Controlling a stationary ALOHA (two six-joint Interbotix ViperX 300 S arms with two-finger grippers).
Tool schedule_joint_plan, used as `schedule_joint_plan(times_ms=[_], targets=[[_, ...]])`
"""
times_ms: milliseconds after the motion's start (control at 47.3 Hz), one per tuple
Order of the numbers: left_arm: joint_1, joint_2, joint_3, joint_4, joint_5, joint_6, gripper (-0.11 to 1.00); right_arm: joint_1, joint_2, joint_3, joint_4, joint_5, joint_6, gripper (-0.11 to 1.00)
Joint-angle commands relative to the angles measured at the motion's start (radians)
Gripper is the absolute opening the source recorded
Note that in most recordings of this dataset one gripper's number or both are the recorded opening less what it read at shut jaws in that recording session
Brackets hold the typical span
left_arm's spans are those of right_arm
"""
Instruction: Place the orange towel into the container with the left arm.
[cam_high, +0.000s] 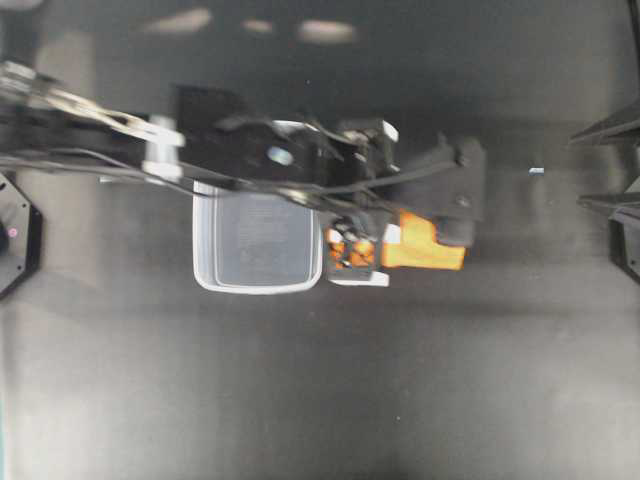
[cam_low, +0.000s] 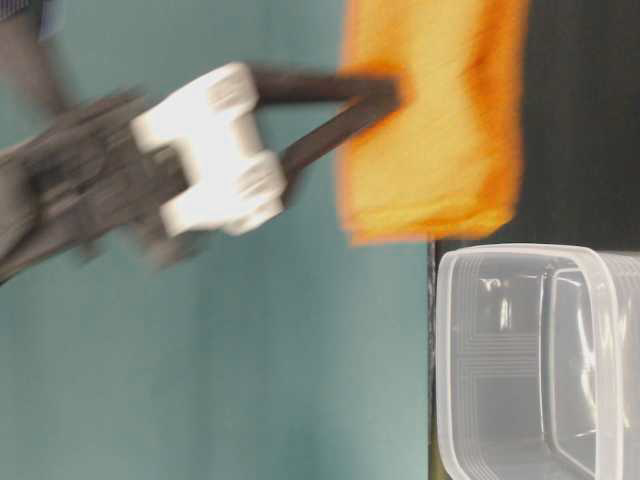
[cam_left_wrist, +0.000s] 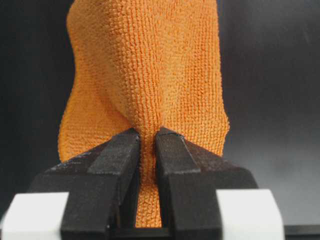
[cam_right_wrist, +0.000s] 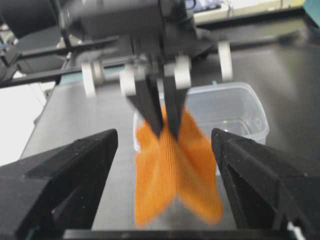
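Seen from above, the left arm (cam_high: 110, 135) reaches in from the left edge across a dark, matte bench (cam_high: 320, 380). Under its forearm sits the container (cam_high: 258, 245), a clear plastic tub with rounded corners and a raised rim, nothing visible inside it. Just right of the tub, the left pincer (cam_left_wrist: 148, 145) is clamped on the orange towel (cam_left_wrist: 145, 75), its two black fingers pinching a ridge of cloth so the fabric puckers between them. The towel is a nubby, looped microfibre; in the right wrist view it hangs from the pincer in soft folds, and whether its lower edge touches the bench cannot be told. At the far right, the right pincer (cam_right_wrist: 165, 165) rests with its fingers wide apart, holding nothing.

To do this step well, the arm should probably lift until the hanging cloth clears the tub's rim, carry it left over the middle of the opening, and let go only when the cloth hangs inside, since a drooping corner could snag the rim.
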Motion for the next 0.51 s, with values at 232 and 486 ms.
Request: schedule_joint_plan(times_ms=[232, 486], targets=[[0.032, -0.298, 0.242, 0.003, 0.041, -0.002, 0.06, -0.005, 0.008, -0.018, 0.0, -0.034, 0.003, 0.74], [0.06, -0.408, 0.468, 0.003, -0.034, -0.002, 0.06, -0.005, 0.015, -0.014, 0.0, -0.063, 0.003, 0.74]])
